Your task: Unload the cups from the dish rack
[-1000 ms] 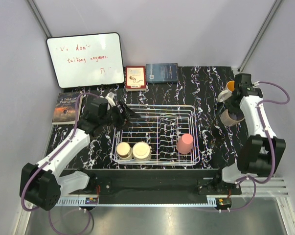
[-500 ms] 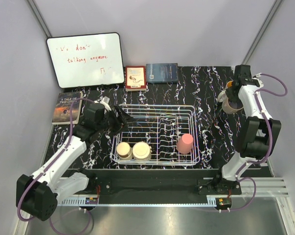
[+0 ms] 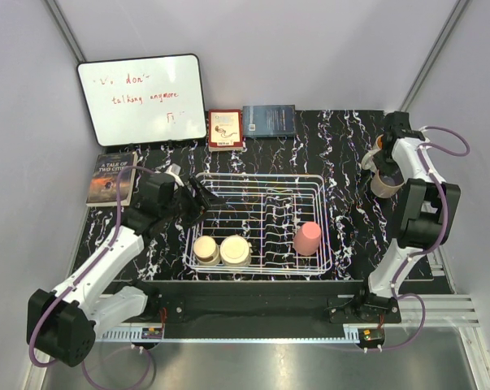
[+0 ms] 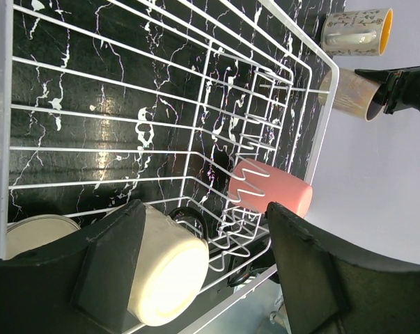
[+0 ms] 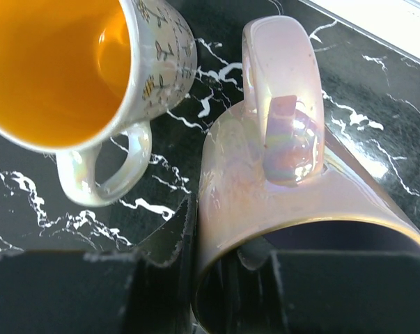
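The white wire dish rack [image 3: 310, 180] sits mid-table and holds two cream cups [image 3: 205, 249] [image 3: 235, 250] and a pink tumbler [image 3: 307, 238]. My left gripper [image 3: 197, 199] is open over the rack's left end. In the left wrist view its jaws [image 4: 210, 271] frame a cream cup [image 4: 171, 268], with the tumbler [image 4: 271, 188] beyond. My right gripper [image 3: 388, 161] is shut on the rim of the pinkish mug [image 3: 384, 184] right of the rack. One finger [image 5: 175, 236] is outside its wall [image 5: 265, 181] and one is inside. The yellow-inside mug [image 5: 63, 62] stands beside it.
A whiteboard [image 3: 141, 99] leans against the back wall, with a red book [image 3: 226, 129] and a blue book [image 3: 269, 120] to its right. Another book [image 3: 110, 177] lies at the table's left edge. The right wall is close to the right arm.
My right arm has swung its forearm a little away from the wall and shifted the pinkish mug slightly next to the yellow-inside mug. My left gripper has drawn back a little towards the near left.
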Motion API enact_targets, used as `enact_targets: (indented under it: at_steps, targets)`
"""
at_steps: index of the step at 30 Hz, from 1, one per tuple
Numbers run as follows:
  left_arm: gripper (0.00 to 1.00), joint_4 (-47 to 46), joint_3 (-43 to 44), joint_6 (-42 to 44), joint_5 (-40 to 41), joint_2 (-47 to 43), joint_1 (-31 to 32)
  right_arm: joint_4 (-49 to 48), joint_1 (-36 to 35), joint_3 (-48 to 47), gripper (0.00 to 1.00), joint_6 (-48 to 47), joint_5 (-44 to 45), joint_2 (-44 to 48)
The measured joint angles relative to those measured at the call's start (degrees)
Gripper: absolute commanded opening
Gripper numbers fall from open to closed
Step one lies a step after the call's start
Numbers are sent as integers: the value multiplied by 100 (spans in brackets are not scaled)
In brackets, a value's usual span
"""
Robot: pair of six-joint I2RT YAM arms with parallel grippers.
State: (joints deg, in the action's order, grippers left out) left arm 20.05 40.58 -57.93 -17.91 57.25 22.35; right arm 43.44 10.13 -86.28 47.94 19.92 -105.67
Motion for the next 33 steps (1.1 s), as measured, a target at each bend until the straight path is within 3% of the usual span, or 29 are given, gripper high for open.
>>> enact_targets:
  at_steps: [17, 25, 33]
  targets:
    - [74, 111, -98, -37, 42, -9, 0, -24, 203, -376, 0, -214, -378, -671]
    - [74, 111, -98, -33, 42, 87, 0, -28, 203, -382, 29, -369, -444, -669]
    - [74, 120, -98, 83, 83, 96, 24, -107, 203, -365, 46, -444, -439, -256]
